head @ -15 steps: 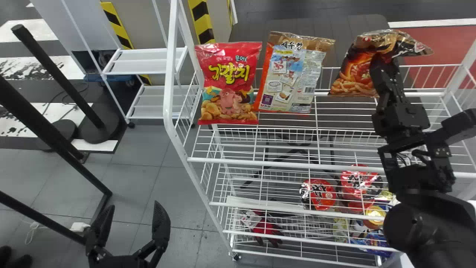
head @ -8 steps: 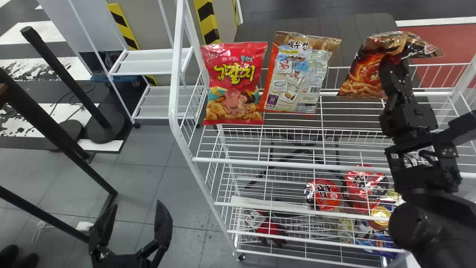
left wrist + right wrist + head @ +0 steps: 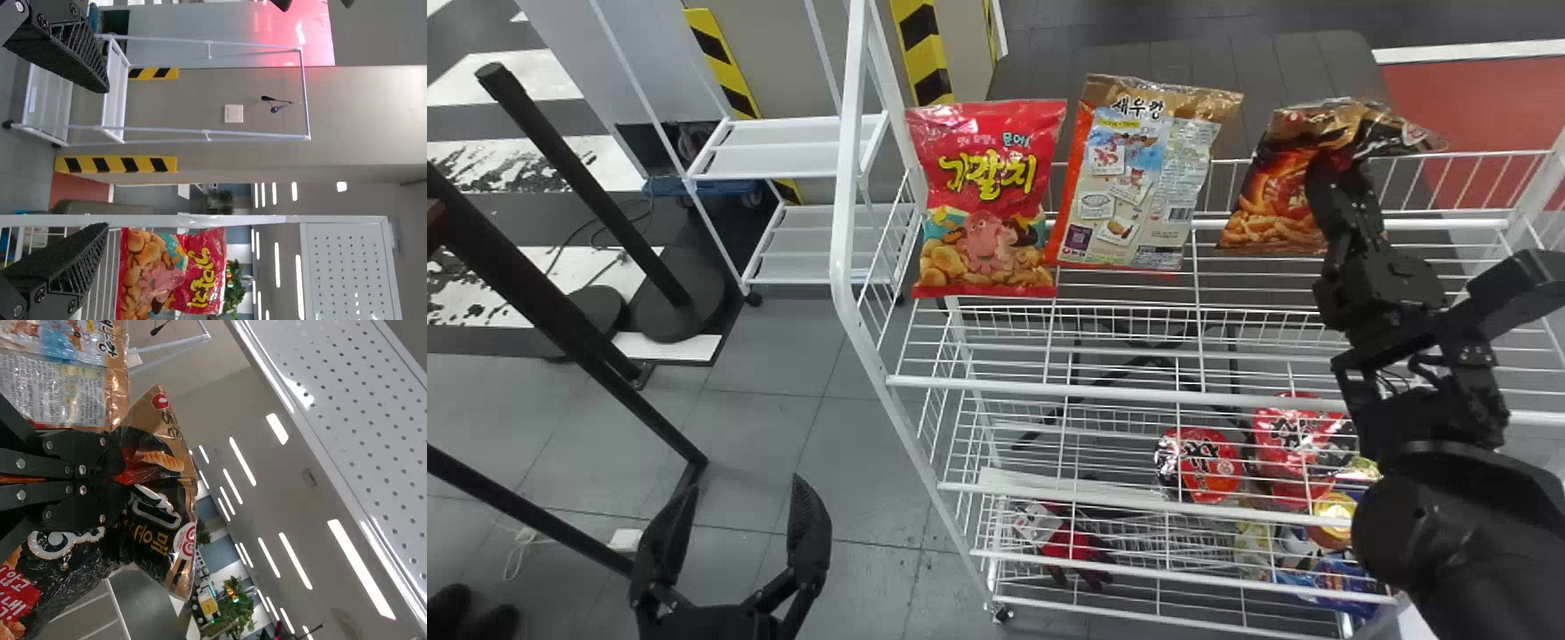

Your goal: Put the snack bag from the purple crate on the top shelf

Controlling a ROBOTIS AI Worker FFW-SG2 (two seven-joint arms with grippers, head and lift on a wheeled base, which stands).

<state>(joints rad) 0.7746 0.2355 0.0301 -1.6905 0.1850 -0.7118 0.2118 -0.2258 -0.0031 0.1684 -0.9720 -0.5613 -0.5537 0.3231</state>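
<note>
Head view: snack bag gripped at the top shelf

The right gripper has its jaws narrowed on the snack bag near its gold top (the film creases around them). Left of those jaws stand an orange bag and, farther off, a red bag. The left gripper hangs beside the white rack, jaws spread wide.

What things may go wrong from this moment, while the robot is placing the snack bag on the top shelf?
The right gripper pinches the snack bag by its crumpled upper part, so it might slump or tip when released. The orange-edged bag stands close beside it, so a sideways move could knock that one. The wire back rail looks low, so the bag may topple over it.
</note>
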